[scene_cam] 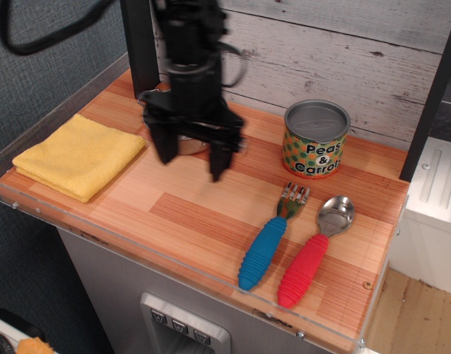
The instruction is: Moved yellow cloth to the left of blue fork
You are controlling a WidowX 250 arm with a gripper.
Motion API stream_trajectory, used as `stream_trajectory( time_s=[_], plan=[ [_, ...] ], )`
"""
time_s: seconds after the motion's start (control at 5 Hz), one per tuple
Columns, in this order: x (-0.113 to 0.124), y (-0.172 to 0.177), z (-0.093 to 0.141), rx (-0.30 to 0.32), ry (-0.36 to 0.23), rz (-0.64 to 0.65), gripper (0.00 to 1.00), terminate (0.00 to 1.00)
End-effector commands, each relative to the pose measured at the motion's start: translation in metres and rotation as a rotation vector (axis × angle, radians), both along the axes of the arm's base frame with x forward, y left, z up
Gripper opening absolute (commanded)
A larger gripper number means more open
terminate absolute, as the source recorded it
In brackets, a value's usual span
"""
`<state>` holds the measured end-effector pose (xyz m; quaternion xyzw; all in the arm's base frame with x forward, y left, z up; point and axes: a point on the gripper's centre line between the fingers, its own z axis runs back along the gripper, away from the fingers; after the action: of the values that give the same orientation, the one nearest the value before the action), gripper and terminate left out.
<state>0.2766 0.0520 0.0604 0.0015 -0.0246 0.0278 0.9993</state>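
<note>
The yellow cloth (79, 155) lies folded flat at the left end of the wooden table. The blue fork (270, 237) lies at the front right, handle toward me, tines toward the can. My gripper (190, 161) hangs open and empty over the middle left of the table, blurred from motion. It is between the cloth and the fork, a little right of the cloth's right edge. Its fingers (164, 150) point down, just above the surface.
A steel pot (183, 140) sits behind the gripper, mostly hidden by it. A peas-and-carrots can (316, 140) stands at the back right. A red-handled spoon (314, 252) lies right of the fork. A clear acrylic rim (137, 247) edges the table.
</note>
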Motion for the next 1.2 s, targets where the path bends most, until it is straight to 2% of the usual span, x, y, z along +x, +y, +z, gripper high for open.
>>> stream_trajectory(
  time_s=[0.0, 0.2, 0.4, 0.6, 0.8, 1.0],
  plan=[
    [-0.007, 0.071, 0.006, 0.066, -0.051, 0.002, 1.0, 0.0],
    [-0.012, 0.099, 0.005, 0.083, -0.076, 0.023, 1.0, 0.0],
    [-0.015, 0.123, -0.001, 0.082, -0.056, 0.031, 0.0, 0.0],
    [-0.014, 0.141, -0.008, 0.086, -0.059, 0.053, 0.0, 0.0],
    [-0.013, 0.145, -0.012, 0.129, -0.056, 0.061, 0.0, 0.0],
    [-0.008, 0.147, -0.024, 0.14, -0.039, 0.062, 0.0, 0.0]
  ],
)
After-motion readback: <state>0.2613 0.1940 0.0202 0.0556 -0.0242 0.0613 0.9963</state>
